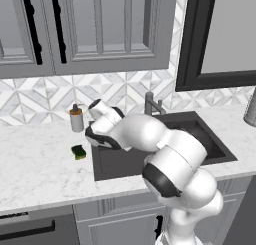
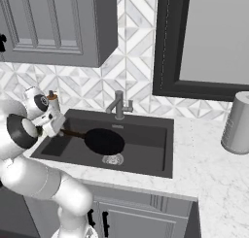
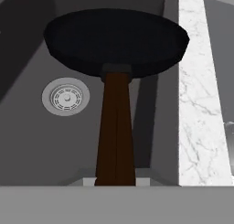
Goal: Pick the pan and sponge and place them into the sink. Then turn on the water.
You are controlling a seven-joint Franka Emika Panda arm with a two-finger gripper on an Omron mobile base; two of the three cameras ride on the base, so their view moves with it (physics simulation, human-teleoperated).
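Nearest us in the hand view, the pan's (image 3: 116, 42) brown handle runs up from between the gripper's tips, so we see the gripper (image 2: 58, 129) closed tight on that handle. We take the sink (image 2: 146, 140) as landmark: left of it on the marble counter (image 1: 35, 169) lies the sponge (image 1: 78, 152), with the soap dispenser (image 1: 76, 119) behind it; over the basin the pan hangs above the round drain strainer (image 2: 113, 159); behind it stands the faucet (image 2: 119, 105); to its right stands 1 grey canister (image 2: 237, 123).
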